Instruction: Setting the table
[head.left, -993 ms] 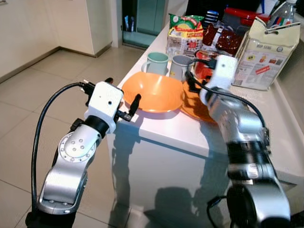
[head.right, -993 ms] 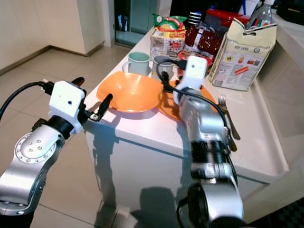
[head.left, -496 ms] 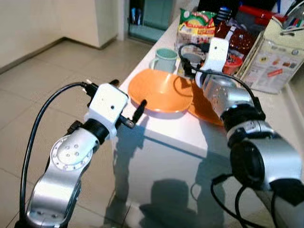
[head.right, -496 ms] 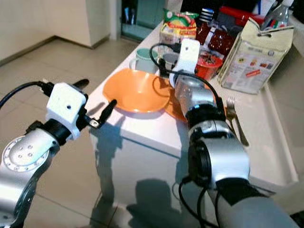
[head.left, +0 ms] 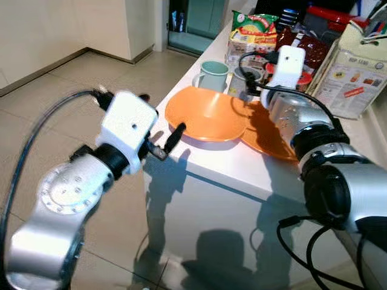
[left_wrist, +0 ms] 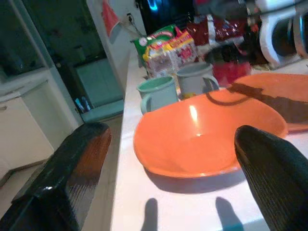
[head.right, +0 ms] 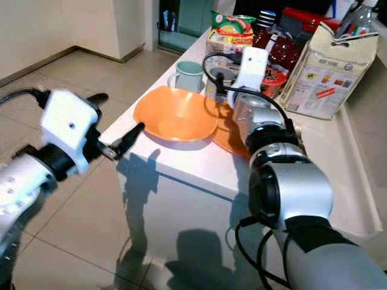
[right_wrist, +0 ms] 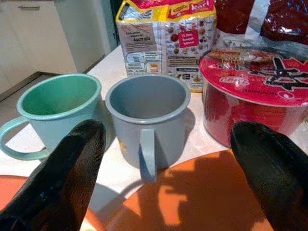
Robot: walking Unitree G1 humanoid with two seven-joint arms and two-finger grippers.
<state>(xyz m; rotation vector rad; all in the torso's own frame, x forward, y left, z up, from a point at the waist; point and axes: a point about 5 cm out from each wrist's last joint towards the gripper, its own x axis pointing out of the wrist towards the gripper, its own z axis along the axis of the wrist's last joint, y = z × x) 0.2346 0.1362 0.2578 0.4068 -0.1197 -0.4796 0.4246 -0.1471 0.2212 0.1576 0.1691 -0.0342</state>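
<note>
Nothing is laid yet; the right gripper [right_wrist: 163, 139], fingers apart, faces the grey mug [right_wrist: 147, 110]; the left gripper [left_wrist: 168, 178], also spread, faces the orange bowl [left_wrist: 207, 139]

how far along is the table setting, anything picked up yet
Early. Nothing looks set out yet: the orange bowl, orange plate and both mugs, green mug and grey mug, sit clustered together. In hand: nothing; the right gripper is open facing the grey mug, and the left gripper is open before the bowl.
</note>
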